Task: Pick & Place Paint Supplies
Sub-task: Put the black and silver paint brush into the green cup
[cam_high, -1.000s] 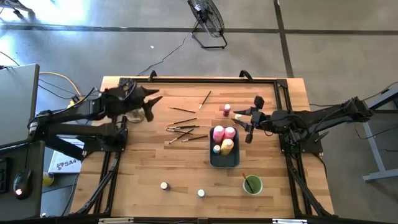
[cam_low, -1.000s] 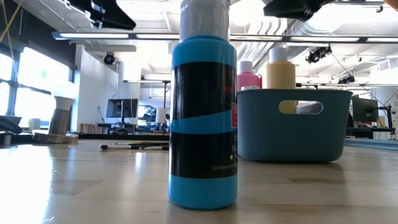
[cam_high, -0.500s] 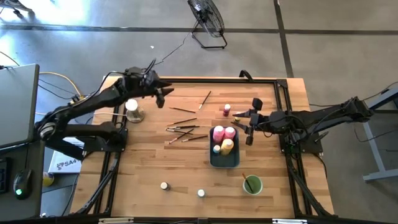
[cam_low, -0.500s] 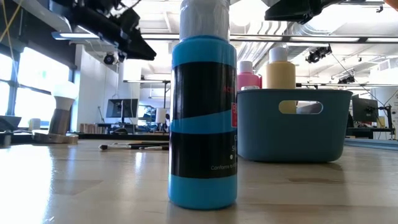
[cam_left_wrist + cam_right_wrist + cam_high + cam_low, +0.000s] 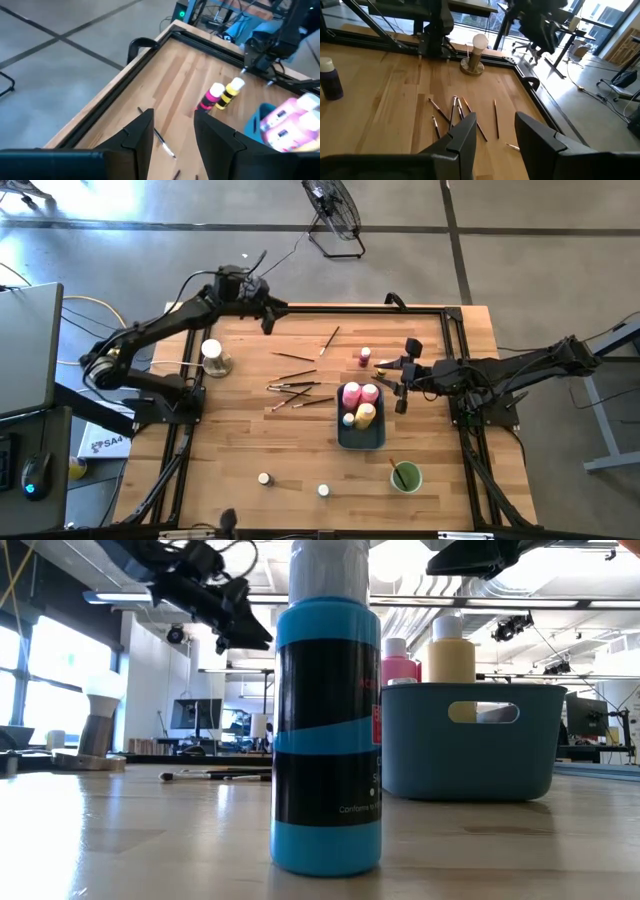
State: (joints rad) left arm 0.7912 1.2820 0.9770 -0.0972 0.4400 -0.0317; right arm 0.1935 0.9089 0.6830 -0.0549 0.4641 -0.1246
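Left arm has swung: a second ago its gripper was high over the left side of the table by the round white-topped stand (image 5: 213, 356); now the left gripper (image 5: 268, 315) hangs at the upper left of the high view, over the table's far edge, fingers apart with a narrow gap and nothing between them. The stand it was covering is now fully exposed, upright near the left edge. Supplies unchanged: loose paintbrushes (image 5: 296, 386) scattered centre-left, one more brush (image 5: 329, 340) lying alone toward the top; two small jars (image 5: 264, 478) near the bottom edge. Centre: pink bottle (image 5: 365, 356) upright on the bare wood, and just right of it a yellow bottle (image 5: 231, 91), seen in the left wrist view. Blue-grey tray (image 5: 361, 438) holds pink bottles and a yellow one. In the low view a blue bottle (image 5: 327, 730) stands close to the camera, tray behind it. Right gripper (image 5: 402, 379) hasn't moved, right of centre above the tray's corner, fingers narrowly parted, empty. Green cup (image 5: 405, 477) lower right with a brush in it.
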